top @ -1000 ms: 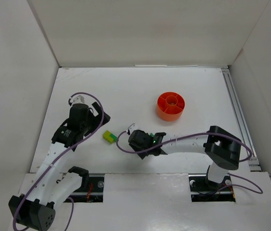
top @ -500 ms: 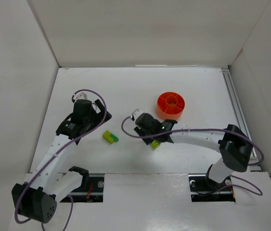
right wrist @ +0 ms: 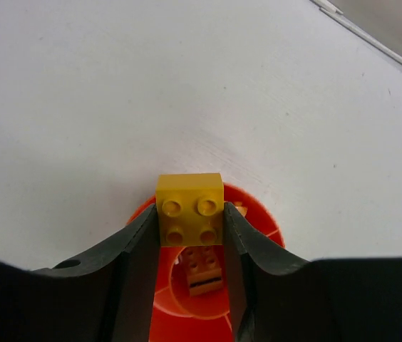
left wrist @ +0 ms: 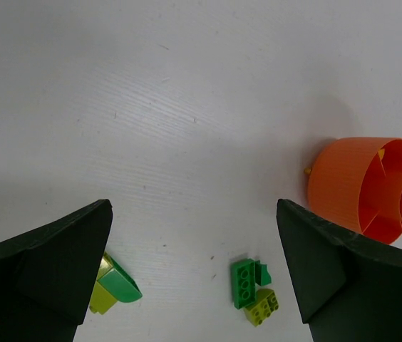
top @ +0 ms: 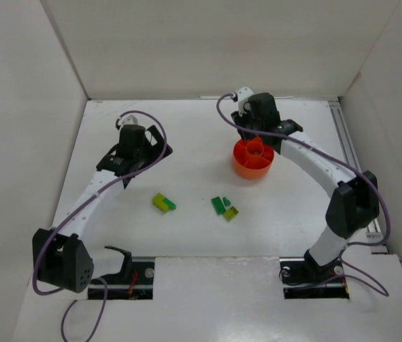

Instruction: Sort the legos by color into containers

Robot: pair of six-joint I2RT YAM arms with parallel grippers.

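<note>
Directly above the orange dish, pinches a yellow brick in the right gripper; left gripper wide, farther off.

Top external high above table, facing down, left wrist oblique, farther back, right wrist close overhead, all three sharing orange dish.

White links, purple cables; left claw, right claw black.

From table centre: orange dish blocks 2 o'clock, right gripper with its yellow brick above it; green bricks at 5, lime-green pair at 8, left gripper at 10; 12 lies open
</note>
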